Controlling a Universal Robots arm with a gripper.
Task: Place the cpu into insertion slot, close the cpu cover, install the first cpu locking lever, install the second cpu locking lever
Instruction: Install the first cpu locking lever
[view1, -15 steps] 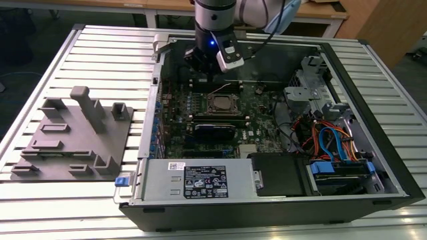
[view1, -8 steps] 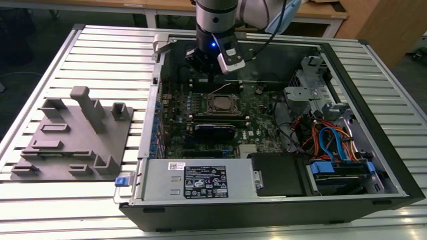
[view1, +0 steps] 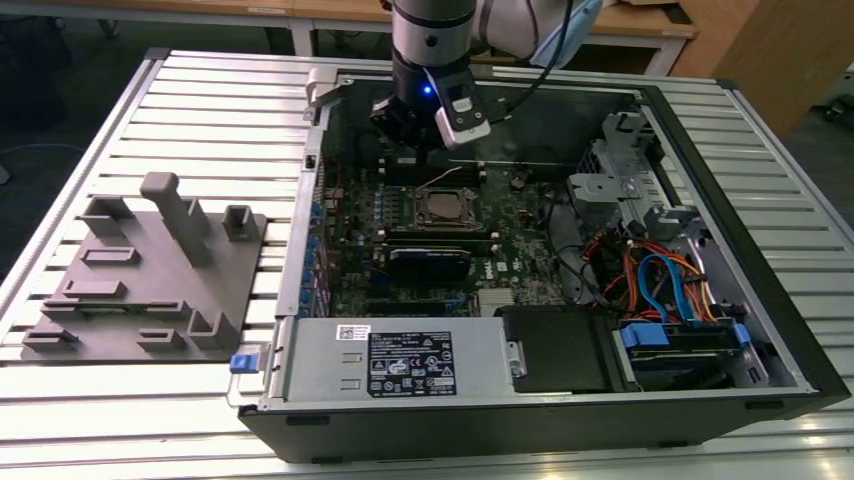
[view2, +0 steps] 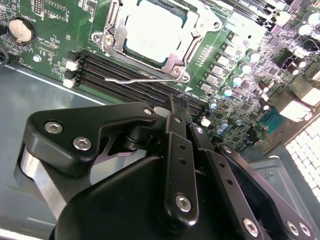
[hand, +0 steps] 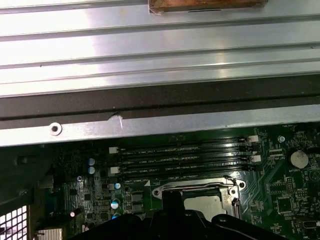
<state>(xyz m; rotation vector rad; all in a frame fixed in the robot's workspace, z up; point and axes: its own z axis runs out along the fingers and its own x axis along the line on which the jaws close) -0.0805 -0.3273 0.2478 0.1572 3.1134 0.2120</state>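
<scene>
The cpu (view2: 150, 32) lies flat in the insertion slot (view1: 447, 210), its pale metal top showing through the window of the cpu cover (view2: 172, 61), which is down over it. A thin wire locking lever (view2: 135, 77) sticks out along the socket's edge beside the memory slots (view2: 125, 75). My gripper (view2: 175, 102) hangs just off that side of the socket, over the memory slots, shut with nothing between its black fingers. In the exterior view the gripper (view1: 430, 160) sits just beyond the socket, inside the open computer case. In the first wrist view the cpu (hand: 202, 202) shows beyond the gripper body.
The open computer case (view1: 747, 180) lies on a ribbed metal table. A power supply (view1: 387, 365) and a drive bay with coloured cables (view1: 654, 280) fill its near side. A grey fixture plate (view1: 147, 280) stands at the exterior view's left. A coin battery (view2: 20, 30) sits near the socket.
</scene>
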